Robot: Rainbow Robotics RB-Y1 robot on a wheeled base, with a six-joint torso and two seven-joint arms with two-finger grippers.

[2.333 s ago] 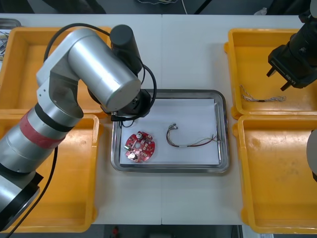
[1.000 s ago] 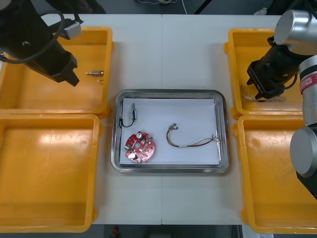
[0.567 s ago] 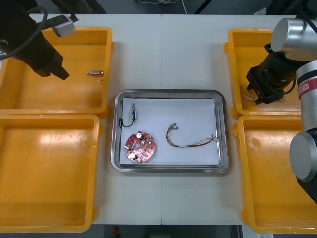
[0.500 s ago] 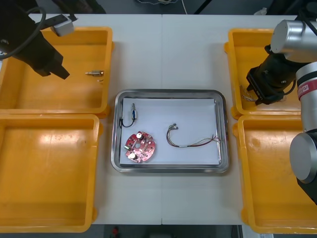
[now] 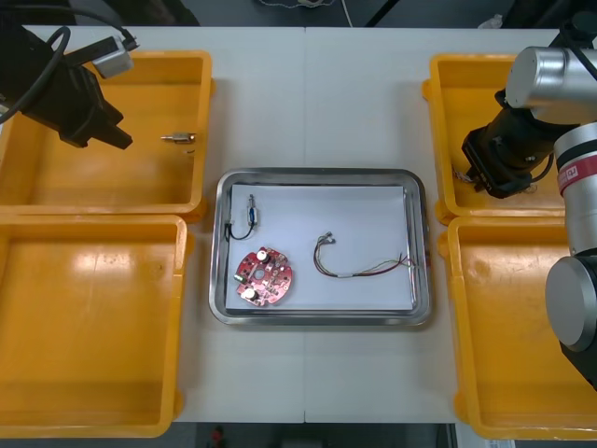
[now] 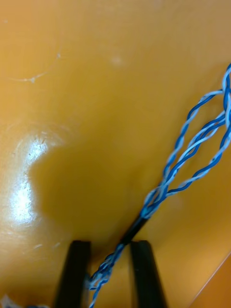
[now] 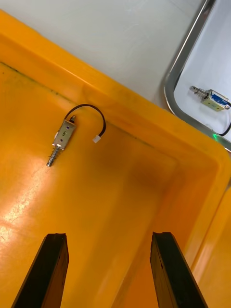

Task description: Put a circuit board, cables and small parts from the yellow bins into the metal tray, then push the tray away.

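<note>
My right gripper (image 5: pixel 478 175) is down in the far right yellow bin (image 5: pixel 448 112). Its two fingers stand close together with the twisted blue and white cable (image 6: pixel 192 159) running between them, on the bin floor. My left gripper (image 7: pixel 108 238) hangs open over the far left yellow bin (image 5: pixel 103 182), with a small metal part (image 7: pixel 62 137) on a black wire lying beyond its fingertips. The metal tray (image 5: pixel 322 319) in the middle, white inside, holds a round red circuit board (image 5: pixel 263 276), a thin cable (image 5: pixel 359 266) and a small metal part (image 5: pixel 251 211).
The two near yellow bins (image 5: pixel 89 411) (image 5: pixel 522 411) show bare floors. White table (image 5: pixel 317 103) lies open between the bins, beyond the tray. In the left wrist view the tray's rim (image 7: pixel 183 91) lies past the bin wall.
The left arm has swung from over the tray back to the far left bin, leaving a small part in the tray. The right gripper's fingers have drawn together around the cable.
</note>
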